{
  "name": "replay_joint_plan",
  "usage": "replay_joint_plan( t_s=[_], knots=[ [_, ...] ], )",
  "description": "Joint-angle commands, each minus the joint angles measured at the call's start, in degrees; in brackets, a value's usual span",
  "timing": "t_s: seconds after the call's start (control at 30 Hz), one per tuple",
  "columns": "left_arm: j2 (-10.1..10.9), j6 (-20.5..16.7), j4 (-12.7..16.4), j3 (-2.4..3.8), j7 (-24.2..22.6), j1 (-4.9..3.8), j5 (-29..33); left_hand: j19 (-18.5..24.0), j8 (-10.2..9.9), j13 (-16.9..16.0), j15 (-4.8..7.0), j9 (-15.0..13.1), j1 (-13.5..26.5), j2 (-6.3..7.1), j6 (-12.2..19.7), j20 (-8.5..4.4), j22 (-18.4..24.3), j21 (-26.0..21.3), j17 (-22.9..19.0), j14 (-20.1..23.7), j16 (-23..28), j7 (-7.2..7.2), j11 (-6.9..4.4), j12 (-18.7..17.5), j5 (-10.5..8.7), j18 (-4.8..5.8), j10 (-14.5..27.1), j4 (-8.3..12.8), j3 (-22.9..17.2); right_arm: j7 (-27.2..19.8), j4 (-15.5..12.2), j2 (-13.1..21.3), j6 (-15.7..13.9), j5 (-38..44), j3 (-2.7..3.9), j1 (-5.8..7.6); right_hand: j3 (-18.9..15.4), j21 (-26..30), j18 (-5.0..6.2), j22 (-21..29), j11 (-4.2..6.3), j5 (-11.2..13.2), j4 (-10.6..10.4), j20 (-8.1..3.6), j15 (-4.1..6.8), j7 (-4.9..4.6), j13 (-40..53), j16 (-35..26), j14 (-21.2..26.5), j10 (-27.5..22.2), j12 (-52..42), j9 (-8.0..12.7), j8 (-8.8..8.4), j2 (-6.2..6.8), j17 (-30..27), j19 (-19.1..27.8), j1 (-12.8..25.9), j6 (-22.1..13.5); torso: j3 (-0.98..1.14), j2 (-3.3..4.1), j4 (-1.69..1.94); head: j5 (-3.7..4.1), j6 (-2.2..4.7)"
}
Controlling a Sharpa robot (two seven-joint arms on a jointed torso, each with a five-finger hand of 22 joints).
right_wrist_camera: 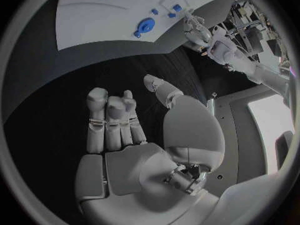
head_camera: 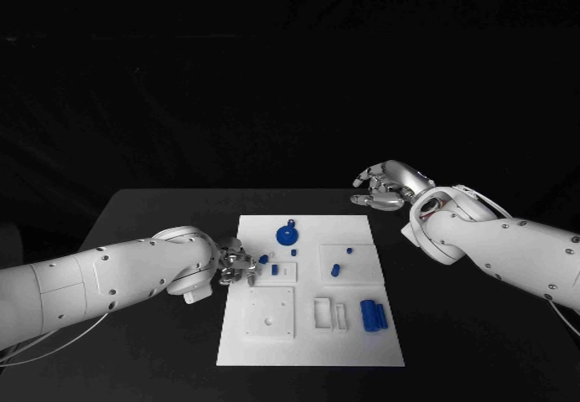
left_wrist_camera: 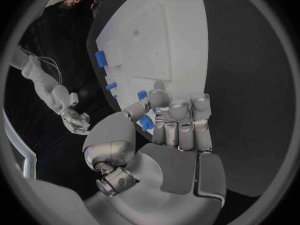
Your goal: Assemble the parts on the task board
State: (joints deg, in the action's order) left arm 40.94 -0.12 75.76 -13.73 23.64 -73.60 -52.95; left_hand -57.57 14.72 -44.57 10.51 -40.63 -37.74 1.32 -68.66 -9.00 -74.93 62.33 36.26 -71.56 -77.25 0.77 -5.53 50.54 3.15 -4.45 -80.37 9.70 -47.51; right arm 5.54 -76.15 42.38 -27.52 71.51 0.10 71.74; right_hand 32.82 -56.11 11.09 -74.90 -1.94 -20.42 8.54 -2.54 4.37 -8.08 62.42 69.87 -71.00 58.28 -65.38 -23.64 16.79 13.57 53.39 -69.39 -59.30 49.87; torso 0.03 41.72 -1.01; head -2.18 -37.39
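Left hand [head_camera: 237,266] is empty beside a small blue plastic peg [left_wrist_camera: 146,123]: light, stiff, slick, best held mid-body; right hand [head_camera: 385,188] hangs empty, fingers loosely curled.

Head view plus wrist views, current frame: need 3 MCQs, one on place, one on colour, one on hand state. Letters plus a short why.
1. Where is the right hand?
A. Over the task board's middle
B. Off the task board, beyond its far right corner
C. At the table's near edge

2. What colour is the round part near the board's far edge?
A. Red
B. Blue
C. Yellow

3. What is the left hand doing?
A. Lying flat on the bare table
B. Raised high above the table
C. Staying empty beside a small blue part at the board's left edge

Answers: 1 B, the head view shows it over black table; 2 B, blue in the head and right wrist views; 3 C, the left wrist view shows the piece beside its fingers.
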Motion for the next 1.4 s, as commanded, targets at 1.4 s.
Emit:
replay_joint_plan(
  t_s=[1.4],
  knots=[
    [1.65, -15.14, 0.72, 2.87, -18.16, -1.84, -5.89, 10.6, -3.35, 11.45, -6.34, 0.17, -26.55, 8.17, 12.14, -0.97, 1.91, -9.47, -6.53, 13.01, 10.62, 6.28, 7.17, -16.18, -0.18, 2.74, 19.12, 5.1, 4.95, -0.65, 0.13, -0.13, 0.77, 0.53, 0.0, -0.23, 0.15, 0.41, 3.91, -0.9, 0.06, -0.2, 0.11, -0.42, 0.06, -0.3, -0.16, -0.2, 0.02, -0.46, -0.32, 0.13, 0.07, -0.09, 0.1, 0.18, -0.89, -0.12, -0.05, 0.02, 0.02, 0.06, 0.84]
  ],
)
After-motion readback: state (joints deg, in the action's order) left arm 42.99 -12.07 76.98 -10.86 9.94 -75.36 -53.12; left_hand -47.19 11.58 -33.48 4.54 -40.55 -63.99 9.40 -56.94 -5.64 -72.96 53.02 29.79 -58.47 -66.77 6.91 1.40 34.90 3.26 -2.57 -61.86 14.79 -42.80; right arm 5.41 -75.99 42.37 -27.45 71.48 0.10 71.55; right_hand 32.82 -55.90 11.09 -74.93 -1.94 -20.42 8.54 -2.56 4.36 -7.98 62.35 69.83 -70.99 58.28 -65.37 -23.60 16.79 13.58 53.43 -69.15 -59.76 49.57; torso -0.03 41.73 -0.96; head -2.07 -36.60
